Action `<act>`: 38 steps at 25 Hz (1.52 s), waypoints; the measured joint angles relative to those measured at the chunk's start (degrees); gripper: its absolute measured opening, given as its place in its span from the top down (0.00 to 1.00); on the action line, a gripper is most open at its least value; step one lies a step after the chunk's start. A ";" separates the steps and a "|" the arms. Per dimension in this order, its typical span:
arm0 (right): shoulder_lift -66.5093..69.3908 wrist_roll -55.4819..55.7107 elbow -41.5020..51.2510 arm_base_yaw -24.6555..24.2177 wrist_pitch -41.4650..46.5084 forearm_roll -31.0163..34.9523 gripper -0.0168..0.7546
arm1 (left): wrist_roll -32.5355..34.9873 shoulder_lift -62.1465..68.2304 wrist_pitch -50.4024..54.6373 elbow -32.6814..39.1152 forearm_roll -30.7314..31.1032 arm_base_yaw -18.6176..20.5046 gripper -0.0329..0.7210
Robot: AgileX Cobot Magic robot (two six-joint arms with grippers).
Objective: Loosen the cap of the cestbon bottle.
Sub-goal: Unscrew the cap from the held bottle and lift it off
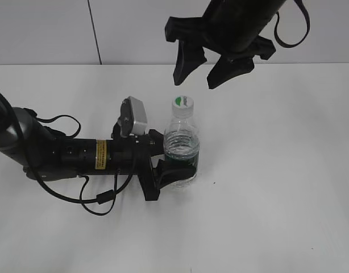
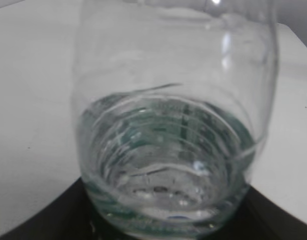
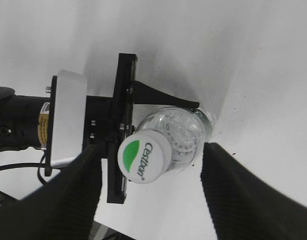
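The right gripper [image 1: 198,75] hung with jaws spread directly above the cap [image 1: 183,103]; left gripper [image 1: 173,169] clamped the upright cestbon bottle [image 1: 181,149] mid-desk.

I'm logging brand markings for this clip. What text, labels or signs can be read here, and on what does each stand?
"Cestbon": on the cap of the cestbon bottle, beside its green half-circle mark, in the right wrist view.
Yellow sticker on the left arm: print too small to read.
Dark green label band: white print blurred, unreadable.
No other text is visible.
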 joint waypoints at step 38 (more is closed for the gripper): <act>4.22 2.14 -1.03 5.14 2.64 -6.28 0.59 | 0.00 0.00 0.00 0.00 0.00 0.00 0.41</act>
